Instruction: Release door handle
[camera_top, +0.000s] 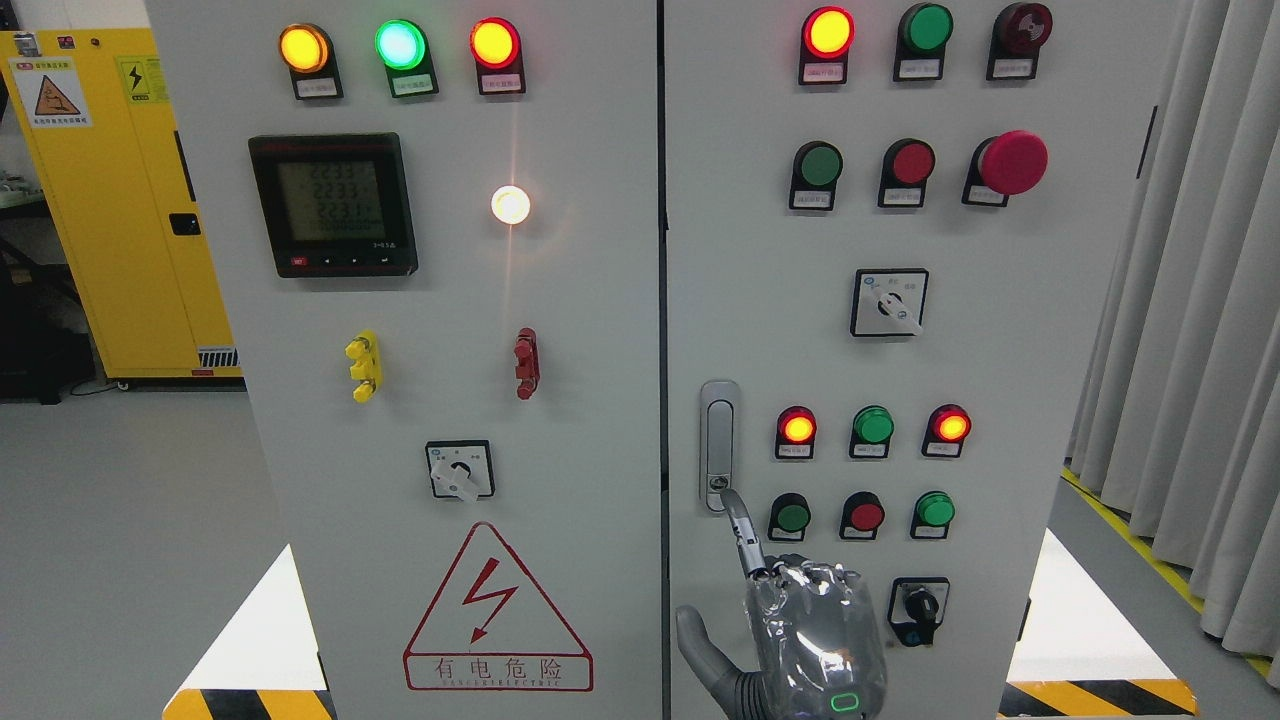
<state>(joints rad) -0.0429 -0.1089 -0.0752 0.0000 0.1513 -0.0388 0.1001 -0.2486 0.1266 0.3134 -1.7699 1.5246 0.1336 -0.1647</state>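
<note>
Nearest to us, our right hand (800, 630) rises from the bottom edge, wrapped in a glossy clear cover, its wrist cut off by the frame so we see little of the arm. One finger (742, 530) points up with its tip touching the lower end of the door handle (718, 445), the thumb sticks out to the left, and the other fingers are folded out of sight behind the palm (nothing is gripped). The handle is a slim silver latch standing upright on the right cabinet door (1000, 350), just right of the seam between the two doors. Right of it sit rows of red and green pilot lamps (873, 428), and a black selector switch (918, 608) is in full view just right of the hand. On the left door (450, 300) a red warning triangle (497, 610) sits low, a digital meter (333, 203) higher up with digits too blurred to read. Farther left stands a yellow cabinet (110, 190), at far right grey curtains (1190, 300).
</note>
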